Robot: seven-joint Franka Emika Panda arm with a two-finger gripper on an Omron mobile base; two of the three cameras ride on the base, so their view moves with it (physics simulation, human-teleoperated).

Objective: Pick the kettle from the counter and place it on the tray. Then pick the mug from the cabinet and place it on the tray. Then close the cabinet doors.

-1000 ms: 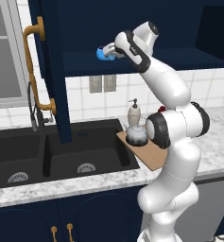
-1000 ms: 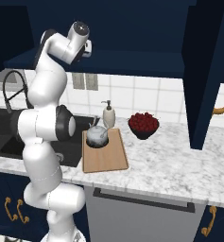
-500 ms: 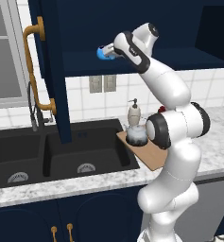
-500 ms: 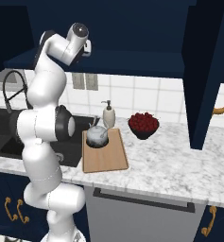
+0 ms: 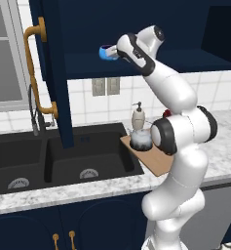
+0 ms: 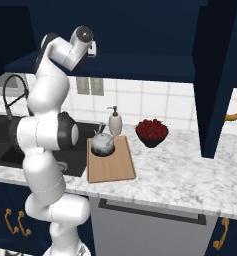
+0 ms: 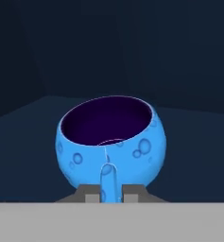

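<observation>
— Mug (image 7: 111, 144) position? It is seen dead ahead at twelve o'clock of the claw (image 7: 110, 194), above the cabinet shelf (image 7: 33, 137).

— Claw state? The mug's handle (image 7: 108, 182) is pinched between both tips.

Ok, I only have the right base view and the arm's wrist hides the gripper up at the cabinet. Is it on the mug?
Observer: Yes. In the hand view the gripper has its fingertips either side of the mug handle, which points at the camera.
Operator: Is the mug upright?
Observer: Yes, its dark inside faces up there.
Operator: Is the left cabinet door open?
Observer: Yes, in the left base view the left door stands open beside the sink.
</observation>
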